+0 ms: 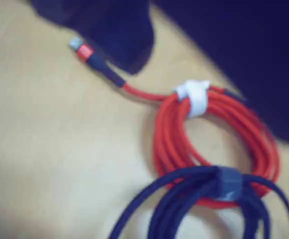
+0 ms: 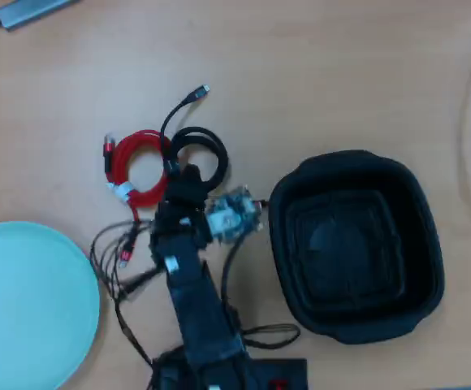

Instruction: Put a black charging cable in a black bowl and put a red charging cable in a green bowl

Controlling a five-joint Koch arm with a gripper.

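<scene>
The red charging cable [image 2: 134, 166] lies coiled on the wooden table, bound by a white tie; in the wrist view [image 1: 169, 134] it fills the middle. The black charging cable [image 2: 205, 146] is coiled just right of it, overlapping its edge [image 1: 184, 191], with one plug end stretched away. My gripper [image 2: 179, 172] hovers over the place where the two coils meet. In the wrist view [image 1: 169, 55] its dark jaws stand apart with bare table between them, holding nothing. The black bowl [image 2: 418, 244] stands at the right, empty. The green bowl [image 2: 24, 309] lies at the lower left, empty.
The arm's loose thin wires [image 2: 114, 260] hang left of the arm, between it and the green bowl. The arm's base [image 2: 219, 366] is at the bottom edge. A grey device [image 2: 32, 10] lies at the top left corner.
</scene>
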